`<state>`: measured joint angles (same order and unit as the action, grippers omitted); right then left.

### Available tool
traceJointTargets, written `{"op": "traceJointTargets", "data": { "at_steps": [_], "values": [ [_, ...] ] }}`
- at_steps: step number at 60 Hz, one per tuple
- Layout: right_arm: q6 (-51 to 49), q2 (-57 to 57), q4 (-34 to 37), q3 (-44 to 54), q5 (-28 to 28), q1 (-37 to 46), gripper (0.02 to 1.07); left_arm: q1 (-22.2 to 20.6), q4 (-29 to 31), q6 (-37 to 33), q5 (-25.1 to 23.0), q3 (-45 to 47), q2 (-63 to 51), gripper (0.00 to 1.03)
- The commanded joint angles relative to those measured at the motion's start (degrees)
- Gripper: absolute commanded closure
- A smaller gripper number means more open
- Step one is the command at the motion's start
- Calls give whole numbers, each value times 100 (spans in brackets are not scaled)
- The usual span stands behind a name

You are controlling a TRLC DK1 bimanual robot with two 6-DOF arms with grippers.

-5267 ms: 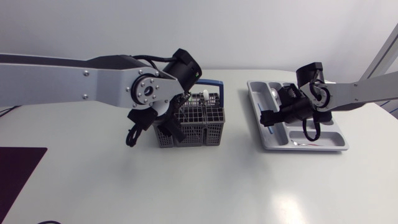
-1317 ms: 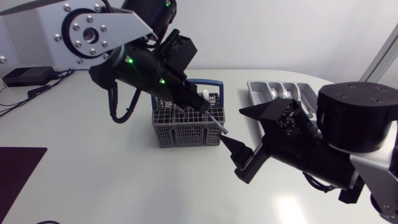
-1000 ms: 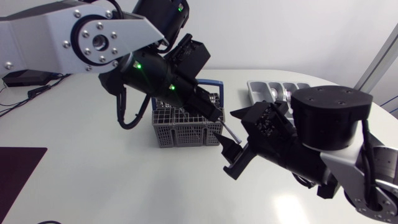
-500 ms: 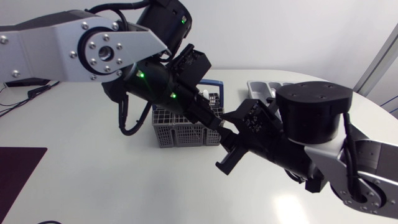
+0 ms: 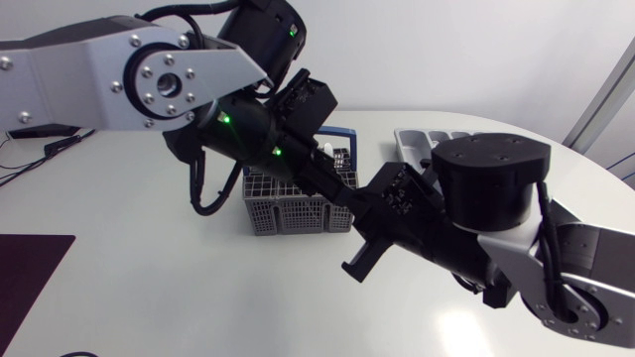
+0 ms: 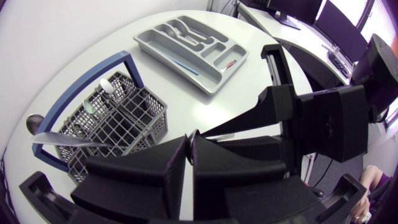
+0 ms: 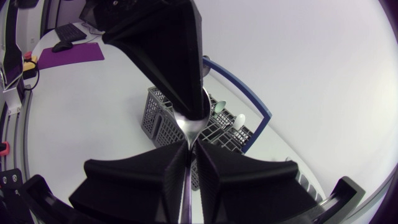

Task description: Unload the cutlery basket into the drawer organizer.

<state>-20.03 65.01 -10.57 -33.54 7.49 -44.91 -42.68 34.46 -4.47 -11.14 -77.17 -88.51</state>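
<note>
**Handover of a cutlery piece above the basket**

Steel cutlery piece hangs in the air between the two claws, above the right end of the cutlery basket. It is clear of both the basket and the table. The left gripper is pressed together on the piece's broader end. The right gripper pinches the thin stem just below. Both claws therefore hold the same piece, tip to tip. I can tell that it is a spoon, because its rounded head shows at the left claw.

The basket has a blue handle and holds more pieces. Among them are a spoon standing upright and a knife standing up at the far left side. The drawer organizer sits well apart on the far right of the table, with a few pieces already in its compartments.

I judge the piece to be light, stiff and smooth, and so slippery under the hard wedge fingers. A narrow stem like this is apt to swivel or slide if only its edge is pinched. The safer hold is across the flat of the handle, near its middle. The left claw should let go only once the right claw has a firm hold.
</note>
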Motion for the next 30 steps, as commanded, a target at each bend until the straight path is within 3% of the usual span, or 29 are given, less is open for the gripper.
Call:
{"op": "traceJointTargets", "data": {
  "at_steps": [1,13,24,25,30],
  "values": [
    [-150,55,-15,14,7,-36,101,-92,26,69,-64,123,44,98],
    [-185,-59,143,49,-10,-89,101,-74,17,69,-55,79,79,95],
    [-220,-244,406,58,-63,-133,101,-21,17,175,-47,-27,106,55],
    [-220,-287,468,58,-63,-150,101,-13,17,210,-47,-53,115,45],
    [-220,-402,609,93,-107,-159,101,49,17,254,-47,-123,176,20]
  ]
}}
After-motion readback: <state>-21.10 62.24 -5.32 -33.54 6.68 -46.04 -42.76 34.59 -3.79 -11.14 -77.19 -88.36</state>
